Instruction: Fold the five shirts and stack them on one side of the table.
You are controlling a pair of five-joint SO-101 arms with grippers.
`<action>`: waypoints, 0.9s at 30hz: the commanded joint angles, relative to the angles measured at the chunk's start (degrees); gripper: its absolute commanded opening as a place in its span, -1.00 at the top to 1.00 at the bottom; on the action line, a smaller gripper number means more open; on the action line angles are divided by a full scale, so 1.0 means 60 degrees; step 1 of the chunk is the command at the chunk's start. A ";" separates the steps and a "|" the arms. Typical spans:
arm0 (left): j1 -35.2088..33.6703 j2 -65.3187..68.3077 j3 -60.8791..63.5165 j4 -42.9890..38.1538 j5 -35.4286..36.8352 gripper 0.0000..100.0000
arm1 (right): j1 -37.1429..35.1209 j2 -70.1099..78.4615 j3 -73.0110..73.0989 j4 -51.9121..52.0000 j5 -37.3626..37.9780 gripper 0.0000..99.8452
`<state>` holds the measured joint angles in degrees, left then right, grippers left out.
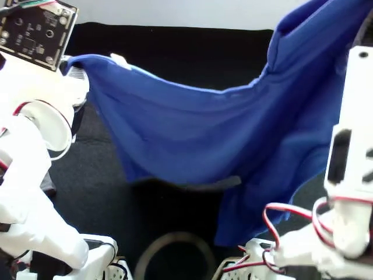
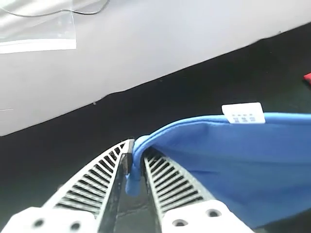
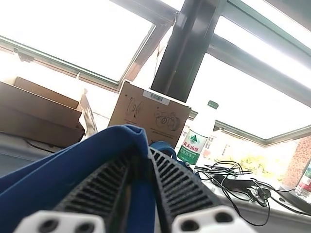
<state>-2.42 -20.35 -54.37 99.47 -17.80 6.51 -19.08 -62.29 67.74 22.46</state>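
Shirt first, from the high view: a blue shirt hangs spread in the air over the black table, strung between the two arms. One corner is up at the left arm, the other higher at the right arm, so its upper edge sags in the middle. A white tag stands on that edge close to the left arm. Whether the lowest fold touches the table cannot be told.

In the left wrist view the left gripper has its ribbed fingers pressed nearly together, with only the shirt's hem pinched between them. The cloth runs off to one side with the tag a little way along it.

In the right wrist view the right gripper points up toward windows. Its fingers are closed tight on a bunched fold of the blue cloth, which drapes over one of them. Beyond stand a cardboard box, a plastic bottle and loose cables.
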 commanded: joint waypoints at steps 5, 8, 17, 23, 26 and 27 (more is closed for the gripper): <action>-0.0769 -0.0139 -0.1385 -0.0293 0.0073 0.98 | -0.0022 0.0139 -0.0271 -0.1385 0.0117 0.99; -0.0813 -0.0139 -0.1722 -0.0278 0.0073 0.98 | -0.0051 0.0139 -0.0271 -0.1502 0.0117 0.99; -0.0755 -0.0154 -0.1810 0.0161 0.0117 0.98 | -0.0198 -0.0315 -0.0374 -0.0652 0.0088 0.99; -0.0799 -0.0418 -0.1062 0.0322 0.0132 0.98 | -0.1033 -0.1311 -0.0374 0.0330 0.0103 0.99; -0.0755 -0.1121 0.0227 0.0308 0.0132 0.98 | -0.1033 -0.1575 -0.0359 0.0374 0.0103 0.99; -0.0769 -0.1399 0.0725 0.0308 0.0132 0.98 | -0.1033 -0.1634 -0.0359 0.0374 0.0103 0.99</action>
<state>-6.73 -25.27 -56.13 101.14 -17.63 0.79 -27.96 -63.16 69.67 22.46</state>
